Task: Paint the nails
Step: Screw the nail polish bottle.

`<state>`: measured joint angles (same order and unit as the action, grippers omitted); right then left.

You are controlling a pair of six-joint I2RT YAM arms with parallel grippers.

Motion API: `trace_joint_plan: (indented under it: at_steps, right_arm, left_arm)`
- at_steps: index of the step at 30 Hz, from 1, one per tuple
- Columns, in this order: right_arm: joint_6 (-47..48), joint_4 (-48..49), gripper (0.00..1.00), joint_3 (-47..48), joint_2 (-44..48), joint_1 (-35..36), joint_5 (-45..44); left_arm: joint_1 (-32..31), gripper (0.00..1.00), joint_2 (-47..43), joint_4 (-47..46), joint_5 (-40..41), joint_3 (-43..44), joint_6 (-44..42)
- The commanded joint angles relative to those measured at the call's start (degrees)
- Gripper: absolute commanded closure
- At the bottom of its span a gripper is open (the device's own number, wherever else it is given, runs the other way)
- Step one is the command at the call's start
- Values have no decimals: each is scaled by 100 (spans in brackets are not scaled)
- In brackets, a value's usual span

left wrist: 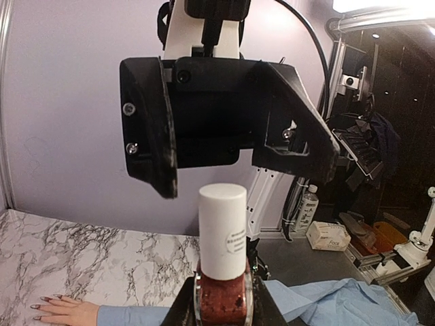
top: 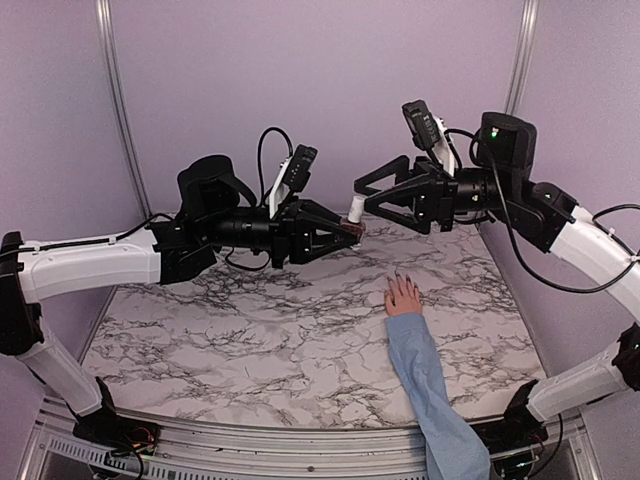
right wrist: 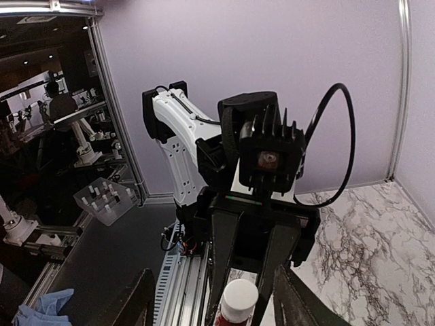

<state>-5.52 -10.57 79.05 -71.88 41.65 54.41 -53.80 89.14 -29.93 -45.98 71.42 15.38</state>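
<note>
- Left hand [top: 345, 232] clamps a red bottle [left wrist: 223, 299] in mid-air above the bench [top: 250, 340].
- Right hand [top: 362, 193] is spread about its white cap [left wrist: 222, 224].
- Nails [top: 400, 279] lie flat right of the bench's middle, beyond a blue sleeve [top: 430, 390].

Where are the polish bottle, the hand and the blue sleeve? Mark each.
polish bottle [left wrist: 222, 231], left wrist view, white cap.
hand [top: 404, 298], top external view, its back.
blue sleeve [top: 425, 375], top external view, mid-forearm.
</note>
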Motion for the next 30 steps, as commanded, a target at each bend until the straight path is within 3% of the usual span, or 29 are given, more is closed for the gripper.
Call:
trace_joint_plan:
  at_steps: [1,5,20,30]
  right_arm:
    - [99,91,43,262,-93,120,549]
    - [130,84,49,244,-148,157,599]
    - [167,-133,98,242,-222,168,577]
    - [55,-339,100,237,-274,168,-309]
  left_arm:
    - [-98,100,106,-454,-329,310,163]
    - [-134,100,162,-495,-338,380,200]
    - [-131,100,174,-534,294,308,73]
    - [-131,100,113,-486,1289,174,-262]
